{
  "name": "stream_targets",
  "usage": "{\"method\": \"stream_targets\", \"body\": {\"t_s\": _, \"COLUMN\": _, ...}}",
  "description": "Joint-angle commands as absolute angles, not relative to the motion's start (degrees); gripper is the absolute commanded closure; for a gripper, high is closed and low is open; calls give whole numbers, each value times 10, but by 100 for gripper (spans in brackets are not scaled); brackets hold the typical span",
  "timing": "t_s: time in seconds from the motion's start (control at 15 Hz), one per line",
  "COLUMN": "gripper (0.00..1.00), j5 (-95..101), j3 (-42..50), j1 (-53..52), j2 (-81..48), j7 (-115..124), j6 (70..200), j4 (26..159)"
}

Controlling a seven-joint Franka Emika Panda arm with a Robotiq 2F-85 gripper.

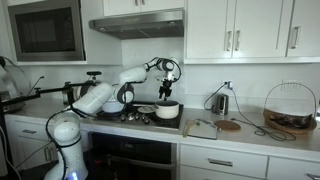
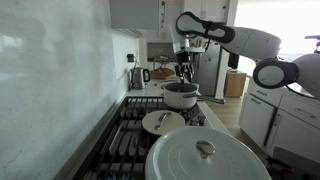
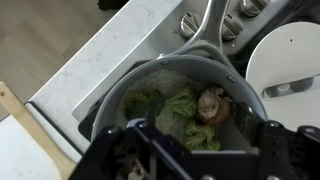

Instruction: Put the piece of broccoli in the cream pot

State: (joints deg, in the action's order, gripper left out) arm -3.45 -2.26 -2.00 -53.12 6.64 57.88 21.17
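The cream pot stands on the stove, and the wrist view looks straight down into it. Green lumpy broccoli lies on the pot's floor next to a brownish lump. More green bits lie around it. My gripper hangs open just above the pot's inside, its two fingers spread wide with nothing between them. In both exterior views the gripper points down over the pot, a little above its rim.
A large white lid fills the near foreground, and a smaller white lid sits on the burners behind it. Stove knobs line the front. A kettle, a cutting board and a wire basket stand on the counter.
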Motion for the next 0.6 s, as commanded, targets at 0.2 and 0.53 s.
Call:
{"method": "stream_targets", "body": {"t_s": 0.2, "gripper": 0, "j5": -36, "j3": -19, "j1": -14, "j2": -488, "j7": 76, "j6": 601, "j4": 208}}
{"method": "stream_targets", "body": {"t_s": 0.53, "gripper": 0, "j5": -37, "j3": -17, "j1": -1, "j2": -445, "j7": 87, "j6": 599, "j4": 206}}
